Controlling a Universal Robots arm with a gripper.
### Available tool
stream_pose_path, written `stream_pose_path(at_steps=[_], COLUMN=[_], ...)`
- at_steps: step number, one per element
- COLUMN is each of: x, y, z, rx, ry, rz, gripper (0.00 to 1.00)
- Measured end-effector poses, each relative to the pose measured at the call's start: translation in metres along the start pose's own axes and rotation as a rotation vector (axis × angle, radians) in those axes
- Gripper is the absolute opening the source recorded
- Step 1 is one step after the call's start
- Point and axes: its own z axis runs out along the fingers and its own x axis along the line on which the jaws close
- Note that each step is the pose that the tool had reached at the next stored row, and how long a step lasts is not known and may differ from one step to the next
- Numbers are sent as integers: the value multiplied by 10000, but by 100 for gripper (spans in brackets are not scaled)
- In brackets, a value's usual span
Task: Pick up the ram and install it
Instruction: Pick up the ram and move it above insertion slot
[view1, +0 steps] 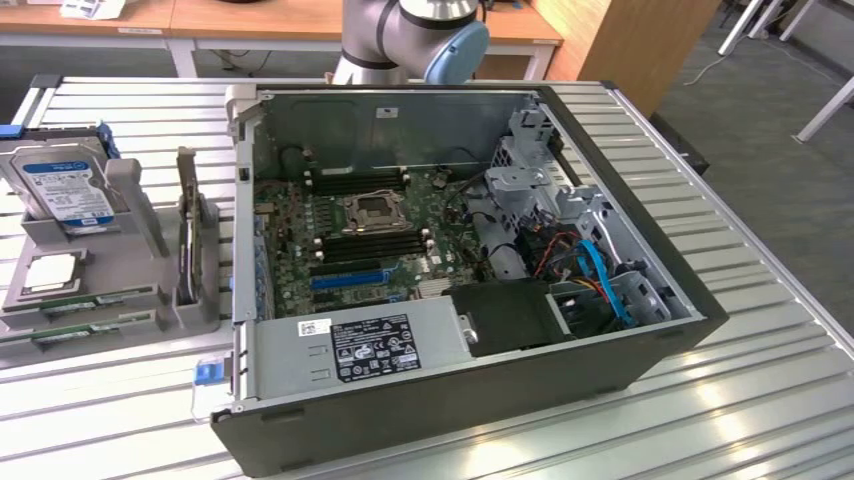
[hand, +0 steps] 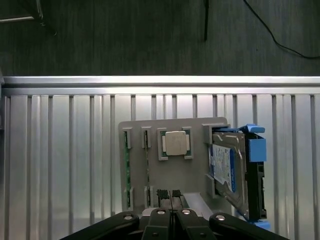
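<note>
The black two-finger gripper (hand: 169, 196) is fully closed, fingertips together, gripping nothing. It hangs above the grey plastic holder tray (hand: 196, 175). The ram (hand: 127, 167), a thin green circuit-board stick, stands on edge in a tray slot near the square silver processor chip (hand: 176, 143).

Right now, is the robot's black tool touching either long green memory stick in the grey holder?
Apart. The wrist view shows bare grey holder between the shut tool and both green sticks.

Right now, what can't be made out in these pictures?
Exterior view: the arm is cut off by the top edge.
Wrist view: the ram sticks stand edge-on in the gray holder; their chips are hidden.
Exterior view: the power supply hides the motherboard's near edge.
</note>
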Motion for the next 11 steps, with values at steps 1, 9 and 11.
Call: stream_pose_path(at_steps=[1, 9, 11], x=[0, -2, -1], y=[0, -9, -26], z=[0, -1, -1], rx=[-1, -1, -1], ry=[2, 3, 3], rz=[-42, -60, -66], gripper=[10, 10, 10])
